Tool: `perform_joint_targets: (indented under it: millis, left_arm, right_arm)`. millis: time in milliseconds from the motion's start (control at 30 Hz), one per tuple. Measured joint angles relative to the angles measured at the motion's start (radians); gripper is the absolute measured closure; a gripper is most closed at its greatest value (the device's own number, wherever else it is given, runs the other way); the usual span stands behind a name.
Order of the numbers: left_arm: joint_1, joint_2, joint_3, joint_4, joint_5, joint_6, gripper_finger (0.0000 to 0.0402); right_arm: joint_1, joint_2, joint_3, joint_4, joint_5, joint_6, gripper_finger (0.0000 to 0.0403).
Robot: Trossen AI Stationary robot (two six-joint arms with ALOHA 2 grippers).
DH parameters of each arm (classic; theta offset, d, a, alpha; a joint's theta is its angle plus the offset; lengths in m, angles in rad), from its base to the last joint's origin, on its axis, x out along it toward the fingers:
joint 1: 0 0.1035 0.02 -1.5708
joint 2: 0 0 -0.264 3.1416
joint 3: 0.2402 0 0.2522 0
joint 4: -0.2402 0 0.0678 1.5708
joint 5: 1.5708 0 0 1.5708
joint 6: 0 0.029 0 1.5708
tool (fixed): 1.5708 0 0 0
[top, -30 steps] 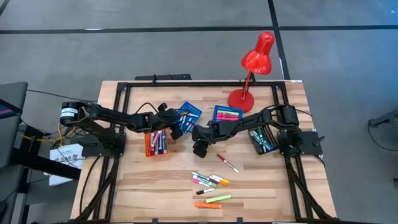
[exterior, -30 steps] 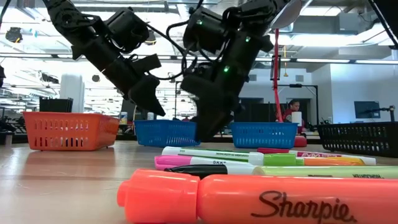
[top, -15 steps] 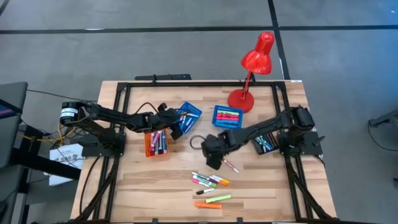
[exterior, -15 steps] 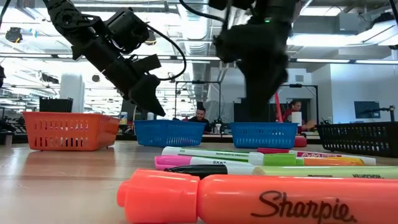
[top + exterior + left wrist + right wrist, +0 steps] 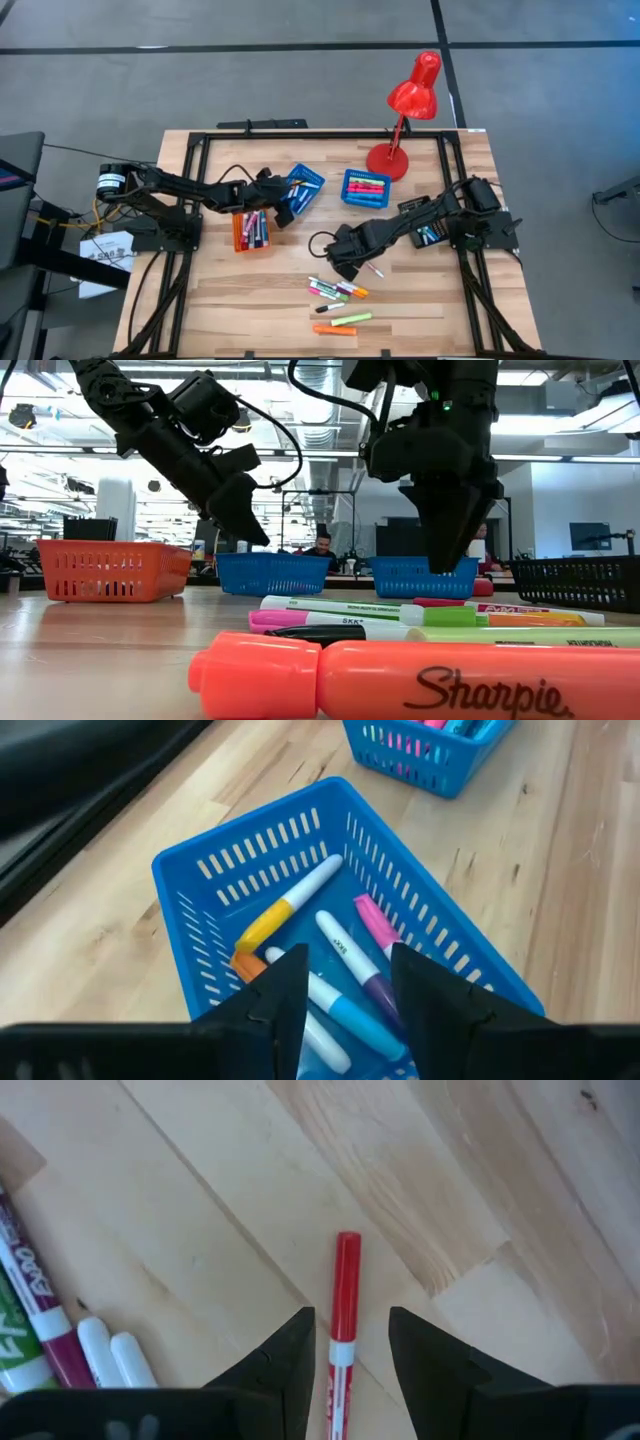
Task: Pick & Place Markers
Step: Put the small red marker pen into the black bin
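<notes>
The right gripper (image 5: 345, 1355) hangs low over the table (image 5: 250, 300) with its fingers spread, a red marker (image 5: 343, 1320) lying flat on the wood between them, untouched. Just nearer lies a loose cluster of markers (image 5: 338, 291). The left gripper (image 5: 345, 985), fingers parted and empty, hovers over the left blue basket (image 5: 200, 870), which holds several markers. An orange basket (image 5: 250, 231) sits to its left, also holding markers.
</notes>
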Motion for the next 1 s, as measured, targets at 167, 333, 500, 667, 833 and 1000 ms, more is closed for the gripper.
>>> perform_joint_targets:
  millis: [167,333,500,667,833,1000]
  left_arm:
    - [0.0,0.0,0.0,0.024,0.0,0.012,0.0266]
    - [0.0,0.0,0.0,0.052,0.0,0.014,0.0266]
    - [0.0,0.0,0.0,0.052,0.0,0.015,0.0266]
    - [0.0,0.0,0.0,0.055,0.0,0.007,0.0266]
    - [-0.001,0.0,0.0,0.056,0.0,0.0,0.0266]
    - [-0.001,0.0,0.0,0.057,0.0,-0.003,0.0266]
  right_arm:
    - [0.0,0.002,-0.001,0.003,0.005,0.0,0.0283]
    - [0.001,0.002,-0.043,0.024,0.012,0.002,0.0283]
    - [-0.002,0.003,-0.124,0.118,-0.003,0.002,0.0283]
    - [-0.013,-0.004,-0.176,0.197,-0.031,0.002,0.0283]
    - [-0.04,-0.003,-0.177,0.195,-0.044,-0.007,0.0304]
    - [-0.068,-0.005,-0.177,0.193,-0.06,-0.062,0.0358]
